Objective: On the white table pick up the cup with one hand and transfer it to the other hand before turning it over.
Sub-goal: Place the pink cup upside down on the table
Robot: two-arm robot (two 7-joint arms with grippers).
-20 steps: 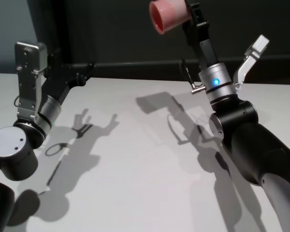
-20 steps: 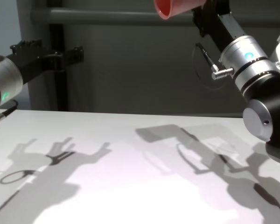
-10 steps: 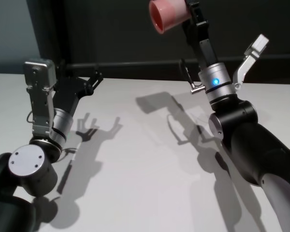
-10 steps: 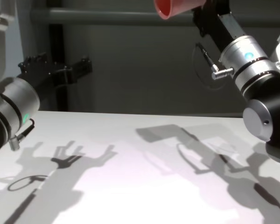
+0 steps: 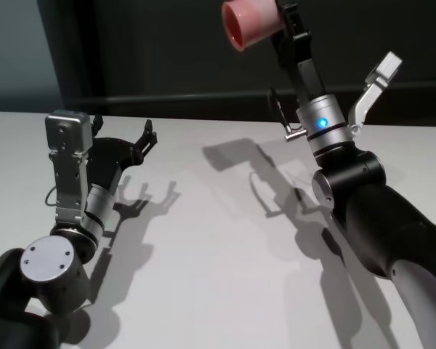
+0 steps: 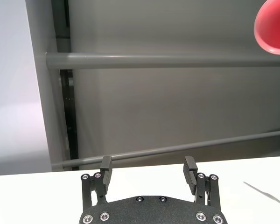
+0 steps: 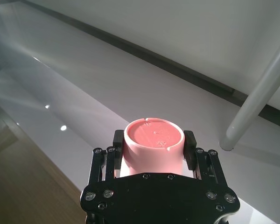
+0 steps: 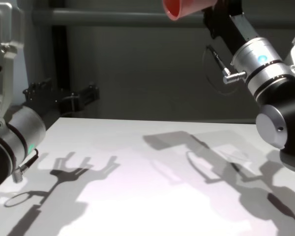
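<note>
Right hand [image 7: 153,148] clamped on cup [image 5: 249,21], held high above surface [image 5: 218,240], mouth tipped sideways toward robot's left. Left hand [image 5: 122,136] lower, near far-left part of surface, fingers spread wide, empty, well apart from cup. Pickup done; handover and flip both left, by the look of it. Cup smooth pink plastic, tapered, no handle, flat base with small moulding marks. Surface matte white, flat, shadowed by arms.

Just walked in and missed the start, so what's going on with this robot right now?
The right pincer is shut on the pink cup, holding it high above the white table, its mouth turned toward the left arm. The left pincer is open and empty, low over the table's left side, well short of the cup. No handover yet.
</note>
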